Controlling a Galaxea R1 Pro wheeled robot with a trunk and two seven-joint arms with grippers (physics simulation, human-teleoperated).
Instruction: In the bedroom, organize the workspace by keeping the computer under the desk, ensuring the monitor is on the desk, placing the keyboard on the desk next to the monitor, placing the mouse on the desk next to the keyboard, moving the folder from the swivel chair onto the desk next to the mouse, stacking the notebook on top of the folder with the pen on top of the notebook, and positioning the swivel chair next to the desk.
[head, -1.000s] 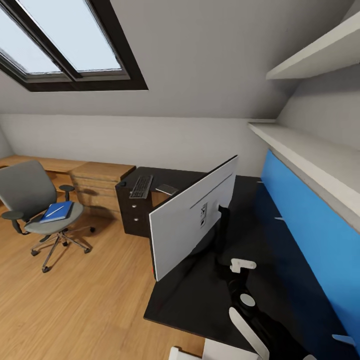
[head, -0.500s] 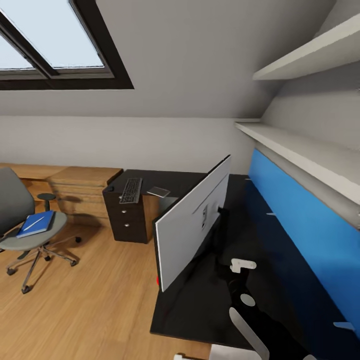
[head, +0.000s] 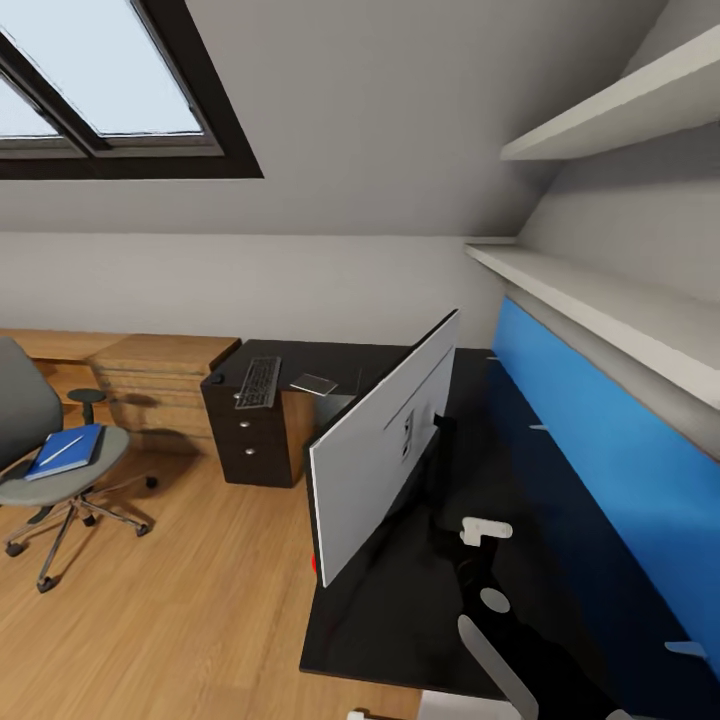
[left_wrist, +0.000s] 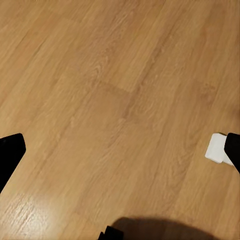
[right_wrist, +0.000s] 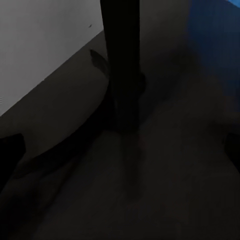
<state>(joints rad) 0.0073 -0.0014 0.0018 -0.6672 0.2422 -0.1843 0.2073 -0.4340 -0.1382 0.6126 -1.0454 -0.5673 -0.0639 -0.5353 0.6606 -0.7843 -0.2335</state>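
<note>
A: Your left gripper (left_wrist: 120, 150) has its fingers spread wide over bare wood floor (left_wrist: 110, 90). Right gripper (right_wrist: 122, 150) likewise wide, before the monitor's neck (right_wrist: 122, 65).

B: Task items?

A: Monitor (head: 385, 440) on the desk (head: 400, 590), centre. Keyboard (head: 258, 381) at 10 o'clock. Folder (head: 66, 451) with pen (head: 60, 450) on the swivel chair (head: 45, 455), 9 o'clock.

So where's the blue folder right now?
In the head view, the folder lies on the swivel chair seat at far left, a pen on it, away from the desk.
</note>
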